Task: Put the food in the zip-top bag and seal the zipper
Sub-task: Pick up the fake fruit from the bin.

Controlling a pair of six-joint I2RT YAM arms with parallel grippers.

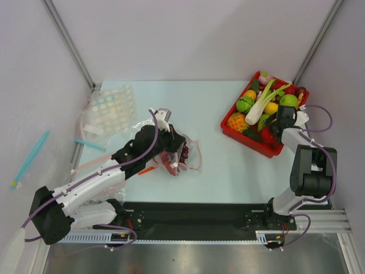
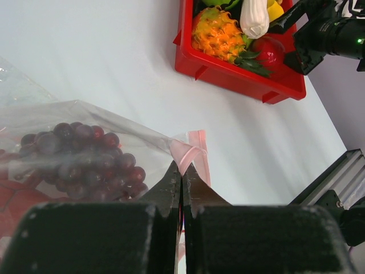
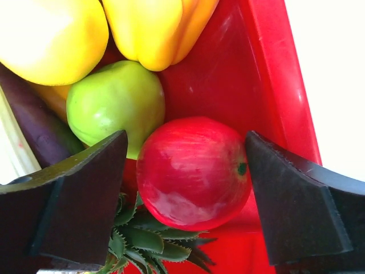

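My left gripper (image 1: 178, 144) (image 2: 182, 171) is shut on the pale pink zipper strip (image 2: 194, 149) at the mouth of the clear zip-top bag (image 1: 188, 153) (image 2: 114, 123). A dark purple grape bunch (image 2: 85, 157) (image 1: 183, 153) lies inside the bag, with a red food (image 1: 169, 162) (image 2: 17, 200) beside it. My right gripper (image 1: 275, 123) (image 3: 185, 140) is open inside the red tray (image 1: 251, 142), one finger on each side of a red ball-like fruit (image 3: 194, 171), not closed on it. The fruit also shows in the left wrist view (image 2: 269, 51).
The red tray (image 3: 268, 68) holds several toy foods: a green fruit (image 3: 117, 100), a yellow pepper (image 3: 154, 28), a pineapple (image 1: 237, 121). A dotted clear bag (image 1: 111, 105) and a blue-strip bag (image 1: 89, 145) lie at the back left. A small orange piece (image 1: 147, 170) lies by the bag.
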